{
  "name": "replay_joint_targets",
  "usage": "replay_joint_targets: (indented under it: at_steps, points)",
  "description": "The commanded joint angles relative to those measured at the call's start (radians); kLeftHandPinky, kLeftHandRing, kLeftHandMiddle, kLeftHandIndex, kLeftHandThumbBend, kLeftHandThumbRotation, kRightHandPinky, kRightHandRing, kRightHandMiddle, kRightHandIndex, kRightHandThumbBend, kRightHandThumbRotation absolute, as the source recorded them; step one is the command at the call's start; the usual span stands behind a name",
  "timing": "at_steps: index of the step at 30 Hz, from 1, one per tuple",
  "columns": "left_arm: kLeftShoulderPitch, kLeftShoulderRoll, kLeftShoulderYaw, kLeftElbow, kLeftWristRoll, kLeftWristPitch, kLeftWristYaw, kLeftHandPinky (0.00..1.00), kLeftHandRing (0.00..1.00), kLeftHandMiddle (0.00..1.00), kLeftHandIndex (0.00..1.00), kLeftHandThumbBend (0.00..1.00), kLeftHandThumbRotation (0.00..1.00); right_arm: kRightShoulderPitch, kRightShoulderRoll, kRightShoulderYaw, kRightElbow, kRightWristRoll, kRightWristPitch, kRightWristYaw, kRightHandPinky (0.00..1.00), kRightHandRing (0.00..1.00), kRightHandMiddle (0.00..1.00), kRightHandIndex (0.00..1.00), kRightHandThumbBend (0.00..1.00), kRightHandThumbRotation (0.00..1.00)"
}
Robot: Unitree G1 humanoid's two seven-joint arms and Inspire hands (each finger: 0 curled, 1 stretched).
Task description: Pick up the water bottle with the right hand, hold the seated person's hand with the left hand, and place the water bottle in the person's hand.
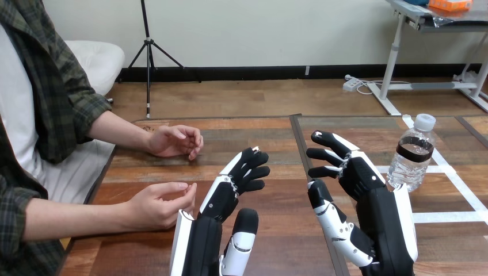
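A clear water bottle [412,154] with a white cap and dark label band stands upright on the table at the right. My right hand [362,190] is raised just left of it, apart from it, fingers relaxed and open, holding nothing. My left hand [227,192] is at centre, fingers loosely extended, open, close beside the person's nearer hand [161,204] but not gripping it. The person's farther hand [175,141] rests on the table further back; both of their hands are loosely curled and hold nothing.
The wooden table [276,172] has a seam down the middle and white tape lines [454,181] at the right around the bottle. The person sits at the left edge.
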Motion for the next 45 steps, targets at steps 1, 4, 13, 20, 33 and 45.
replay_joint_targets:
  at_steps: [1,4,13,20,33,45]
  points:
    - [0.004,-0.109,0.006,-0.033,-0.002,0.002,0.000,0.73,0.78,0.83,0.85,0.45,0.96,-0.066,-0.006,-0.006,-0.014,0.002,-0.010,-0.005,0.62,0.75,0.82,0.79,0.39,0.47]
    - [0.005,-0.110,0.007,-0.034,0.002,0.003,0.002,0.72,0.78,0.83,0.85,0.45,0.97,-0.068,-0.005,-0.007,-0.016,0.001,-0.010,-0.005,0.62,0.75,0.82,0.79,0.39,0.47]
    - [0.002,-0.112,0.007,-0.027,0.001,-0.002,0.005,0.72,0.78,0.82,0.84,0.45,0.97,-0.075,-0.004,-0.015,-0.024,-0.001,-0.006,-0.012,0.62,0.75,0.82,0.79,0.39,0.47]
    - [-0.001,-0.113,0.006,-0.021,0.000,-0.004,0.006,0.72,0.78,0.82,0.84,0.45,0.97,-0.085,-0.002,-0.024,-0.033,-0.002,-0.009,-0.019,0.62,0.75,0.82,0.79,0.40,0.48]
    - [-0.004,-0.110,0.004,-0.012,-0.005,-0.005,0.001,0.72,0.78,0.82,0.84,0.44,0.96,-0.136,-0.020,-0.061,-0.036,-0.001,-0.021,-0.028,0.63,0.75,0.82,0.79,0.41,0.48]
    - [-0.001,-0.110,0.003,-0.015,-0.010,0.000,0.000,0.73,0.78,0.82,0.84,0.45,0.96,-0.167,-0.032,-0.076,-0.035,0.038,-0.016,-0.024,0.67,0.77,0.82,0.80,0.45,0.39]
